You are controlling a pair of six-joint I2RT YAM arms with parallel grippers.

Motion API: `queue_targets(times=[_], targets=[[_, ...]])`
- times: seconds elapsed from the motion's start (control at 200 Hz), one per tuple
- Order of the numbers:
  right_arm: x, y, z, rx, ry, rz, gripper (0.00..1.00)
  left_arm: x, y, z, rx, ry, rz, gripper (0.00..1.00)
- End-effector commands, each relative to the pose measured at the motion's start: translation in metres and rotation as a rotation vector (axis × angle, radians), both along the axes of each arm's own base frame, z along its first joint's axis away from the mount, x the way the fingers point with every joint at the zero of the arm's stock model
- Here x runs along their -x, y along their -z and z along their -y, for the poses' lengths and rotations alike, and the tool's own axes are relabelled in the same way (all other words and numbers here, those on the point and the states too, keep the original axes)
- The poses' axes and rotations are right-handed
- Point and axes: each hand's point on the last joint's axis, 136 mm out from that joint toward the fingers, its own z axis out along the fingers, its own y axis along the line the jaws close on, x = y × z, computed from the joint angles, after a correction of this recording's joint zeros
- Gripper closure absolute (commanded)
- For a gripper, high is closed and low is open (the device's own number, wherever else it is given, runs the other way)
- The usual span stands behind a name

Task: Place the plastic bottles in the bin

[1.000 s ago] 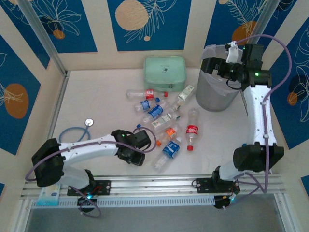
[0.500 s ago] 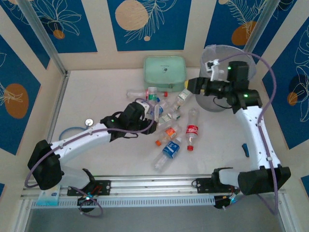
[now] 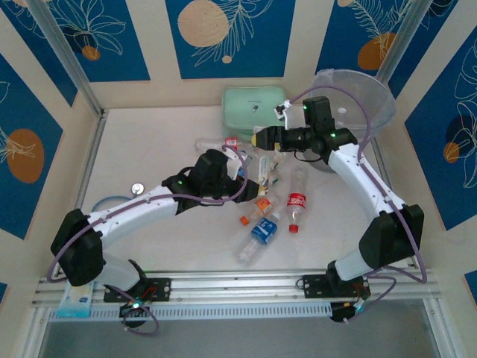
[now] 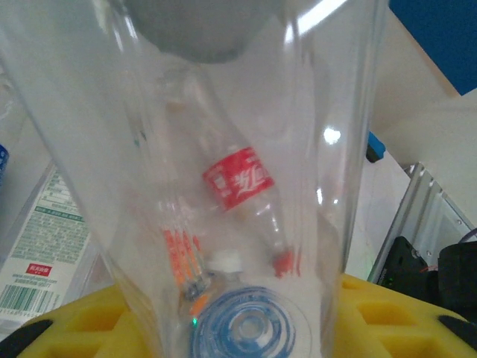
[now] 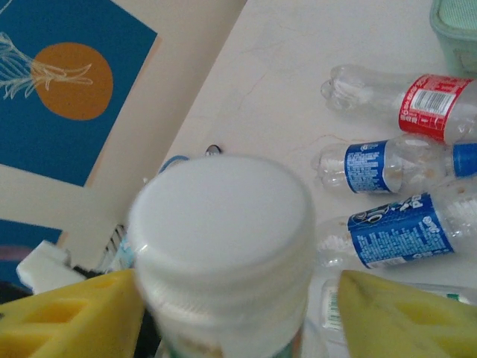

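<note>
Swinging back from the bin (image 3: 358, 93) at the table's far right corner, where it hung spread wide a second ago, the right gripper (image 3: 262, 139) now sits at the far side of the heap, just beside the green case (image 3: 253, 108). The left gripper (image 3: 232, 168), then drawn back toward the near edge, has lifted a bottle above the heap, up toward the right gripper. From the left wrist, its yellow fingers pinch a clear bottle (image 4: 223, 149) that spans the whole gap between them (the red-labelled one shows straight through it). From the right wrist, the same white-capped bottle (image 5: 223, 231) stands between the fingers, one finger against it and a sliver of gap at the other, so I cannot tell whether that grip has closed. The bin seems to stand as it did before, though the overhead view is hard to read there. I judge that the lifted bottle is being handed from the left gripper to the right, with most of the heap left on the table.
</note>
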Motion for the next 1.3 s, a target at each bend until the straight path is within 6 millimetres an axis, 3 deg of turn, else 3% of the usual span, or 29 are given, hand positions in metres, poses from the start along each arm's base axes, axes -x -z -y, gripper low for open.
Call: queue_targets(times=[0.0,0.095,0.185,0.265,0.37,0.385,0.585,0.665,0.765,0.961,1.136,1.291], targets=[[-0.004,0.004,-0.003,0.003,0.011,-0.003,0.46,0.002,-0.006,0.008,0.035,0.049,0.020,0.59],[-0.006,0.005,0.001,0.020,0.035,0.002,0.62,0.001,-0.001,0.005,0.020,0.038,0.022,0.57],[-0.007,0.005,0.003,0.034,0.050,0.005,0.72,-0.001,0.004,0.001,0.001,0.018,0.027,0.48],[-0.009,0.000,0.007,0.061,0.064,0.028,0.80,-0.001,0.005,0.000,-0.006,0.014,0.032,0.28],[-0.014,-0.021,0.020,0.125,0.104,0.106,0.96,0.001,0.004,-0.004,-0.010,0.015,0.043,0.00],[-0.015,-0.024,0.022,0.137,0.112,0.122,1.00,0.001,0.004,-0.005,-0.012,0.013,0.044,0.00],[-0.023,-0.083,0.066,0.251,0.252,0.336,1.00,0.003,0.015,-0.016,-0.043,-0.013,0.051,0.00],[-0.032,-0.107,0.092,0.271,0.390,0.433,1.00,0.004,0.020,-0.015,-0.051,0.002,0.045,0.00],[-0.043,-0.142,0.140,0.391,0.678,0.573,1.00,0.006,0.025,-0.014,-0.064,0.013,0.034,0.00],[-0.056,-0.193,0.188,0.393,0.770,0.695,1.00,0.007,0.031,-0.017,-0.076,0.002,0.014,0.00],[-0.087,-0.199,0.243,0.517,0.898,0.687,1.00,0.009,0.037,-0.022,-0.083,-0.016,-0.003,0.00],[-0.124,-0.164,0.269,0.629,0.872,0.525,1.00,0.011,0.038,-0.028,-0.098,-0.032,-0.007,0.00]])
